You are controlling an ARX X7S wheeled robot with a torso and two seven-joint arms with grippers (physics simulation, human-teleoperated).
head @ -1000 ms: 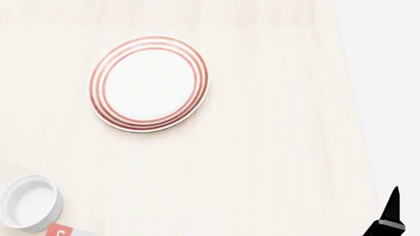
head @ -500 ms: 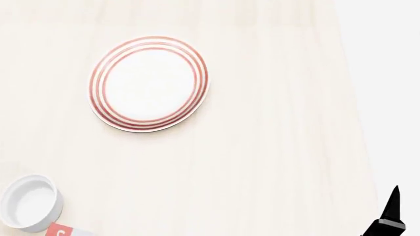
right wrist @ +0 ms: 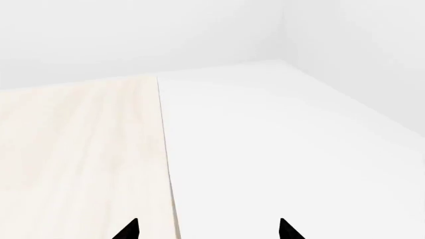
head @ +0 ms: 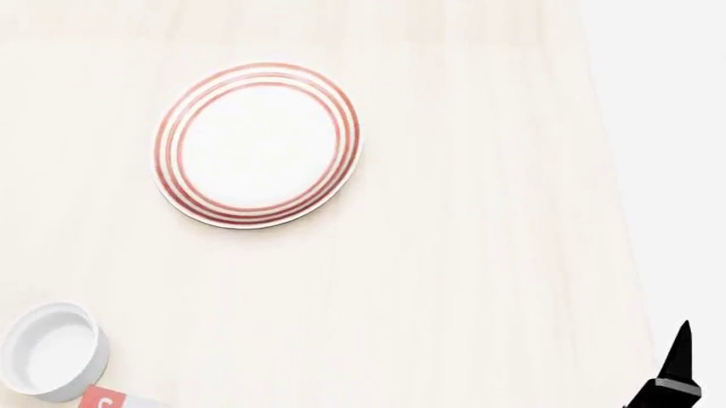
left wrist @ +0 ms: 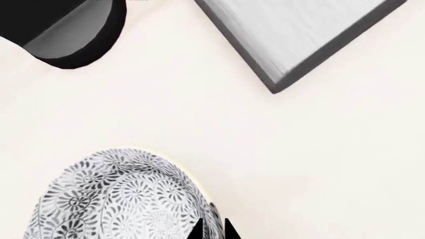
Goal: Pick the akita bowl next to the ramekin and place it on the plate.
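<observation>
Gripping the patterned bowl's rim

Pinching close together, the left gripper (left wrist: pixel 212 230) shows two dark fingertips at the near edge of its wrist view, set on the rim of the akita bowl (left wrist: pixel 123 196). The gap between them is narrow, with the bowl's wall in it. The bowl sits on a pale surface, grey-and-white lacy pattern facing the camera. Beyond it in that view lie a dark round object (left wrist: pixel 69 32) and the corner of a grey-framed panel (left wrist: pixel 299 35), both well apart from the bowl.

From the head view, the plate (head: pixel 258 143) with its red rings lies flat on the worktop (head: pixel 454 280), bare in the middle. The ramekin (head: pixel 53 350) stands at the near left corner, with a reddish item (head: pixel 108 398) just beside it, cut off by the frame. The bowl is outside this view.

The right gripper (right wrist: pixel 207 230) hangs over the worktop's right edge, its fingers (right wrist: pixel 129 230) spread wide and holding nothing.
</observation>
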